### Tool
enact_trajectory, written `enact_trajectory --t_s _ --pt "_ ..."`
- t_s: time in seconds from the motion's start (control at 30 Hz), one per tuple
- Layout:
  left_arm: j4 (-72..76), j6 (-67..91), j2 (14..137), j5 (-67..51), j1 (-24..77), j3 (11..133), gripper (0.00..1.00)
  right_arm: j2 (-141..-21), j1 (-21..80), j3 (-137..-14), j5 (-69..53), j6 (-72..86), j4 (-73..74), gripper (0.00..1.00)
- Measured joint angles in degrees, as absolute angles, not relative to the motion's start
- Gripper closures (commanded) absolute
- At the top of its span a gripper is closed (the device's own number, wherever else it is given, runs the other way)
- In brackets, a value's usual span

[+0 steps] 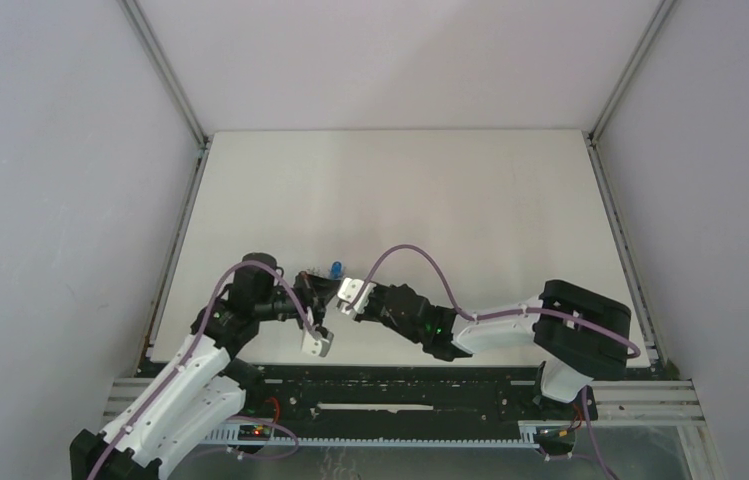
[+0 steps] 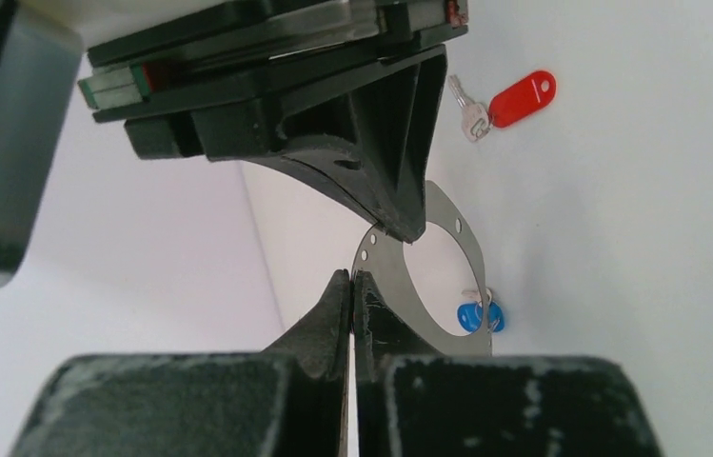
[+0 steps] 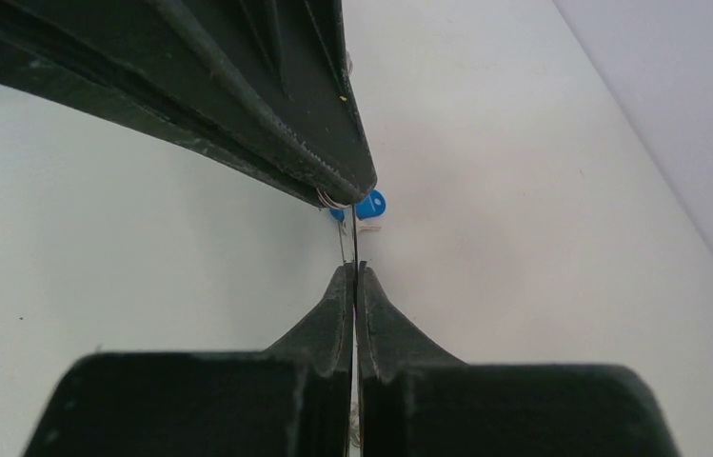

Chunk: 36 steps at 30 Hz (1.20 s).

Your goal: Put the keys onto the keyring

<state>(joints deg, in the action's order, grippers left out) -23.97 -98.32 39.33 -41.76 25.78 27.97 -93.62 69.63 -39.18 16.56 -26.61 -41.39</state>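
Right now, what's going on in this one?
The keyring is pinched from two sides: the left end effector and the right end effector are each shut on its thin rim. The blue-headed key sits at the ring's rim, apparently already threaded on. The red-headed key lies alone on the table, apart from the ring, so it is not yet on.

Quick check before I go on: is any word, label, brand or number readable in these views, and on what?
No text can be read in any view.
The red key has a plain tag. Any stamp on its metal head is too small to read.
The blue key shows no print.
The keyring shows only small punched holes and no marks.
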Motion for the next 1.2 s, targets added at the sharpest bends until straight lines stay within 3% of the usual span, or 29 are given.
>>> enact_trajectory --t_s 0.43,0.67,0.83,1.2 --pt "-29.5 -71.4 38.9 -43.2 26.4 38.8 0.99 -84.5 69.0 -39.1 11.0 -24.4 -37.7 1.00" --pt "-30.0 -61.3 39.3 -43.1 26.5 40.0 0.82 -82.6 69.0 -39.0 8.9 -23.2 -34.5 1.00" --pt "-34.3 -57.3 42.7 -42.2 26.7 46.9 0.63 -80.3 69.0 -39.0 8.5 -22.3 -34.3 1.00" --pt "-47.9 -57.8 47.6 -42.0 26.6 59.5 0.63 -78.3 68.9 -38.8 6.8 -21.2 -29.1 1.00"
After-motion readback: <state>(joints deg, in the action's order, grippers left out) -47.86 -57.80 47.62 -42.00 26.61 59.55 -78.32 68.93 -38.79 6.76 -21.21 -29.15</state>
